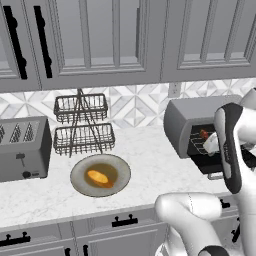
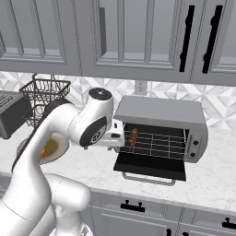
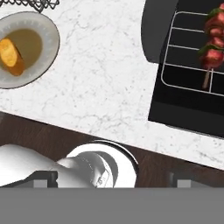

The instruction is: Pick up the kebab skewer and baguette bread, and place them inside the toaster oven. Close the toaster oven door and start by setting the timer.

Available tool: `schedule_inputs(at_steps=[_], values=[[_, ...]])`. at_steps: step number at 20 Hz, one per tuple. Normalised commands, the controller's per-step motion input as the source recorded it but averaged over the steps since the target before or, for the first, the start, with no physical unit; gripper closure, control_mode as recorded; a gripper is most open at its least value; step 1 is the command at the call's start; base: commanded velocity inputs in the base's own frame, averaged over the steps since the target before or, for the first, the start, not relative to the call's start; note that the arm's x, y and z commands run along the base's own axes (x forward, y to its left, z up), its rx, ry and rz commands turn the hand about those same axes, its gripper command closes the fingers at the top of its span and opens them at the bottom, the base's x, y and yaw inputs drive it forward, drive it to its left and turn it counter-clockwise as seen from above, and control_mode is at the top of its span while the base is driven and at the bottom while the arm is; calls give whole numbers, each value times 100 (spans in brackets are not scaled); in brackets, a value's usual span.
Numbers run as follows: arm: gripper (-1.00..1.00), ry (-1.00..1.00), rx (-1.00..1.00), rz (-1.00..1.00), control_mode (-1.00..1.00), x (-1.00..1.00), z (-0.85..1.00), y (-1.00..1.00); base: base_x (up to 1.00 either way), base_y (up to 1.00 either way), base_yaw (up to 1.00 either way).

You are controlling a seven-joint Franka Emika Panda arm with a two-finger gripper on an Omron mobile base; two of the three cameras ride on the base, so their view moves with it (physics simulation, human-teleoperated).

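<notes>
The kebab skewer (image 2: 133,137) lies on the wire rack inside the toaster oven (image 2: 161,113), near the left end of the rack; its red chunks (image 3: 213,46) show at the right edge of the hand view. The toaster oven door (image 2: 150,167) hangs fully open, flat over the counter. The baguette bread (image 1: 98,177) rests on a round plate (image 1: 122,170) left of the oven, also seen as bread (image 3: 12,57) on the plate (image 3: 50,37). My gripper (image 2: 120,138) sits just outside the oven's left front, open, with nothing between its fingertips (image 3: 46,179).
A grey four-slot toaster (image 1: 22,147) stands at the far left of the counter. A two-tier wire basket rack (image 1: 82,125) is behind the plate. Upper cabinets hang overhead. The marble counter's front edge (image 3: 87,129) runs below the plate and the door.
</notes>
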Motion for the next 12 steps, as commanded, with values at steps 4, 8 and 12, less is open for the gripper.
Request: schedule_inputs(at_steps=[4,8,12], values=[[-100,0,0,2,-100,-1,0,100,0,0,0],[-100,2,0,4,-100,42,-5,100,0,0,0],[-100,5,0,7,-100,48,-16,100,0,0,0]])
